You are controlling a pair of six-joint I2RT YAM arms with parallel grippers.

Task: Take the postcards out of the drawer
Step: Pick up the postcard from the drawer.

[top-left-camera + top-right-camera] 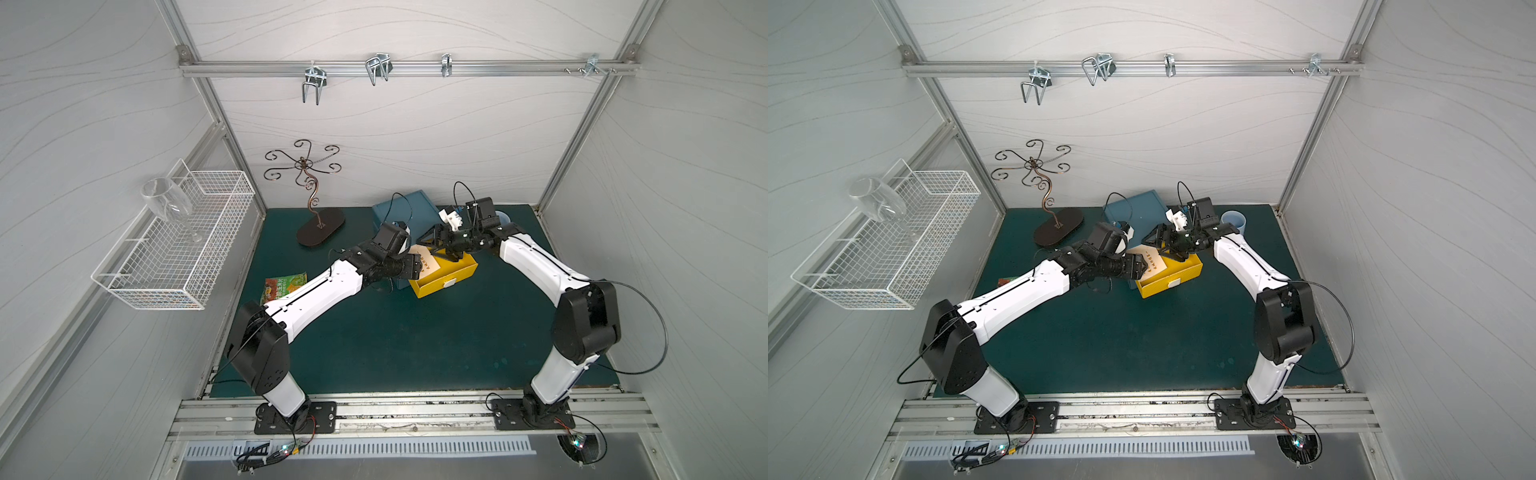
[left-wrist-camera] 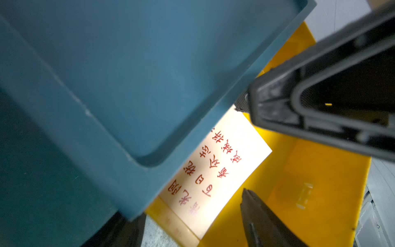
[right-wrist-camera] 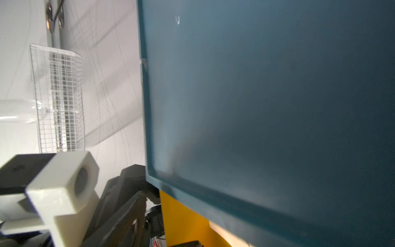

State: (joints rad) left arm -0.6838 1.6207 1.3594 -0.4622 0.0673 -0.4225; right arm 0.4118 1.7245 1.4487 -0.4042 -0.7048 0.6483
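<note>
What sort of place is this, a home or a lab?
Probably a robot test booth, not a home: silver aluminium frame, two white-and-black robot arms bolted to a front rail, and staged props like a white wire basket holding a clear wine glass.

The clearest writing is on the top postcard [image 2: 215,169] in the left wrist view: slanting rows of red-brown Chinese characters in a stylised hand, with one fainter pink character at one end. I cannot read them. In a top view, left of centre, the snack packet [image 1: 284,286] carries print too small to read.
</note>
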